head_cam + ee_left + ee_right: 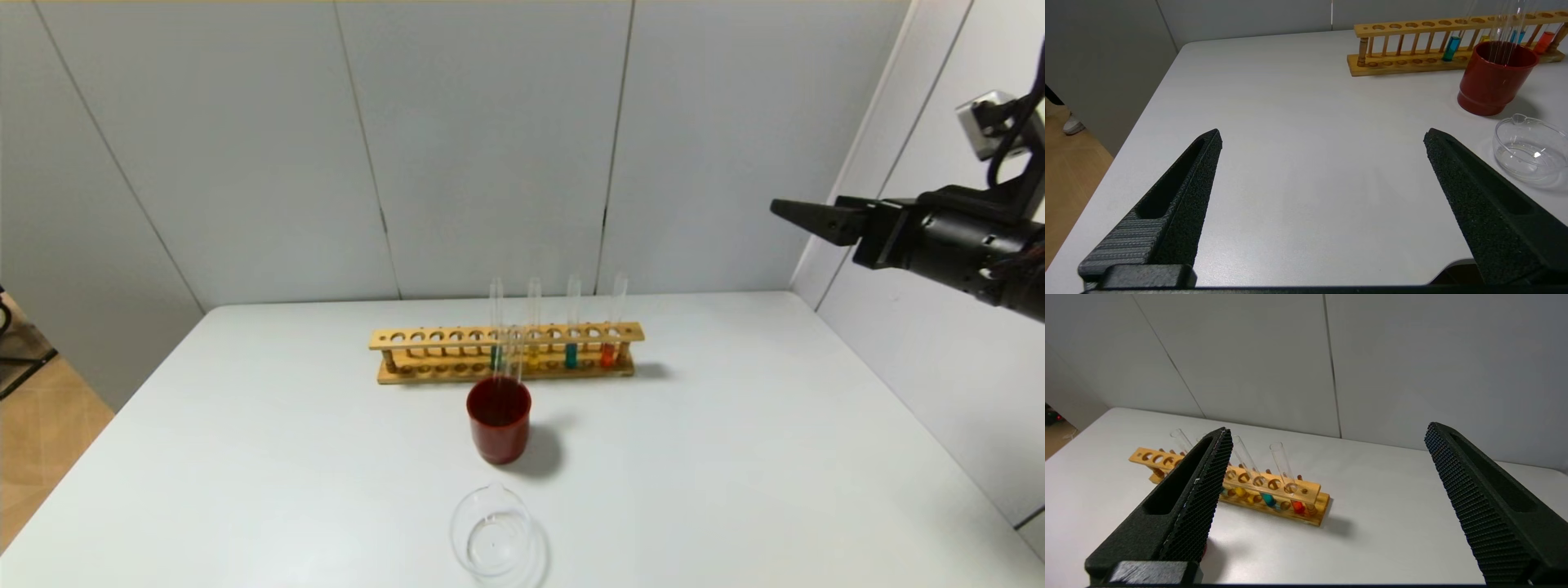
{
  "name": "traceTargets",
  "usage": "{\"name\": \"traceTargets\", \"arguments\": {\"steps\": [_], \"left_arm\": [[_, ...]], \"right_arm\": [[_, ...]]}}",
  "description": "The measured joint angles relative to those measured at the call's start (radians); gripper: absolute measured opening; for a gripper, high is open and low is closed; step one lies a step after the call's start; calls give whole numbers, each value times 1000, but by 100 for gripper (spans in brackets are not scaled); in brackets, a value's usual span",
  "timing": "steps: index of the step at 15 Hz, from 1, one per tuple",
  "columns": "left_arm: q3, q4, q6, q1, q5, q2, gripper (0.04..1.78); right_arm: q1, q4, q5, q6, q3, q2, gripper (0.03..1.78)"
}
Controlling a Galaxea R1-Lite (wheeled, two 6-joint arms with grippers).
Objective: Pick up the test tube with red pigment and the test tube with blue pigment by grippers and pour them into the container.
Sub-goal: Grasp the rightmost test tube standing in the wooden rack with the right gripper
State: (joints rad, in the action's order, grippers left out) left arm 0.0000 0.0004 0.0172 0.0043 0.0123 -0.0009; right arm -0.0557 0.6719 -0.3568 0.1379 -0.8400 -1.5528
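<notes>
Right tool [796, 214], fingers spread wide and grasping nothing, raised high at the right side, well apart from the wooden rack [506, 353]. Left tool [1323, 136], likewise spread and empty, above the bare near-left part of the table [735, 457]. In the rack, upright: test tube with red pigment [608, 353] at the right end, test tube with blue pigment [571, 354] just beside it. Red cup [499, 418] before the rack; container [496, 541] nearest the robot.
</notes>
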Motion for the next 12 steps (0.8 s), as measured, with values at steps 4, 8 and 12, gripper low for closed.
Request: {"name": "traceTargets", "arguments": {"steps": [4, 8, 12], "left_arm": [[0, 0, 0, 0, 0, 0, 175], [0, 0, 1, 0, 0, 0, 175], [0, 0, 0, 0, 0, 0, 175]], "right_arm": [[-50, 147, -1, -11, -3, -197, 172], [-114, 233, 3, -34, 6, -353, 172], [-142, 346, 7, -52, 46, -467, 172]]}}
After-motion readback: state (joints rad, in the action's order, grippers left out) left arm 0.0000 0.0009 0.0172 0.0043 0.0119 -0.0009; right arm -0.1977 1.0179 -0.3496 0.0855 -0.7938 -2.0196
